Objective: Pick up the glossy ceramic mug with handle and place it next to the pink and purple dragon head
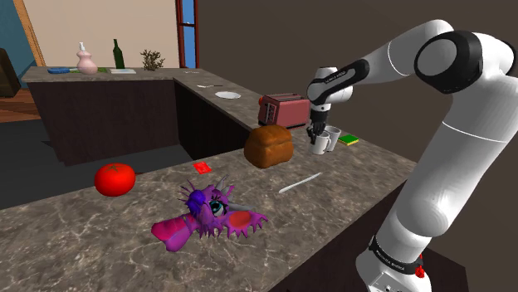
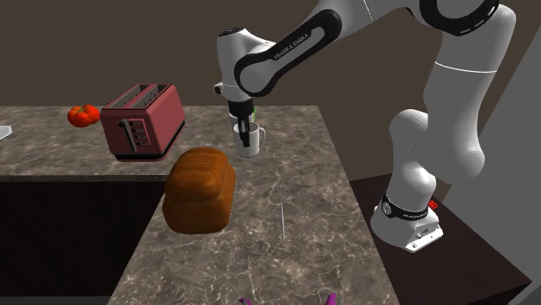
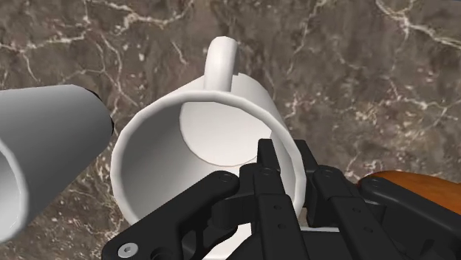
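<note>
The white mug (image 3: pixel 196 137) is empty, its pale inside bare down to the bottom. The black gripper (image 3: pixel 290 166) is clamped on the mug's wall on the side away from the handle, one finger inside the rim and one outside. Just beside the mug is a second cup (image 3: pixel 44 125), grey-white and plain, whose inside is mostly out of sight. The shoulder view places the mug at the far end of the counter (image 1: pixel 100 249), by the loaf of bread (image 1: pixel 269 146) and in front of the red toaster (image 1: pixel 284 109). It is well apart from the pink and purple dragon head (image 1: pixel 212 214), which lies at the near end past a thin white utensil (image 1: pixel 299 183). I cannot tell whether the mug's base rests on the stone or hangs just above it. The second exterior view looks across the toaster and loaf and shows a tomato (image 2: pixel 84 114) behind them. The shoulder view adds a small green item (image 1: pixel 348 139) by the cups, a red card (image 1: pixel 202 167), a plate (image 1: pixel 227 94), and a far counter carrying a dark bottle (image 1: pixel 119 54) and a pink vase (image 1: pixel 85 60). The counter is dark brown marble with pale veins, and the walls behind it are brown.
</note>
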You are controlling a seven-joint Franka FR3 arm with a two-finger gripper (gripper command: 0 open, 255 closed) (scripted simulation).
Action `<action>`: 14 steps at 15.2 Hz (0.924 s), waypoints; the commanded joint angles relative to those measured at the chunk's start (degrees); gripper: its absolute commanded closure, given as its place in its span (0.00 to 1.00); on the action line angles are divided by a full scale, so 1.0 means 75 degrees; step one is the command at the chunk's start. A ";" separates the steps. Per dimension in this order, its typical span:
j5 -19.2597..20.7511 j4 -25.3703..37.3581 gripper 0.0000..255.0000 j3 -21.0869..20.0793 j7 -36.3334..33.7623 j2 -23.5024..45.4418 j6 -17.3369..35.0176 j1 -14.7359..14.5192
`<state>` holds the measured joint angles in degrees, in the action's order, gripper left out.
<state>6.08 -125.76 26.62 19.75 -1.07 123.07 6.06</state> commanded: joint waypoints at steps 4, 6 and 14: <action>0.0093 0.0289 1.00 -0.0023 -0.0040 -0.0249 -0.0520 -0.0012; 0.0122 0.0415 1.00 -0.0034 -0.0052 -0.0335 -0.0725 -0.0017; 0.0199 0.0981 1.00 -0.0085 -0.0075 -0.0608 -0.1544 -0.0039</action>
<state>7.43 -118.89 26.06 19.29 -5.18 112.40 5.80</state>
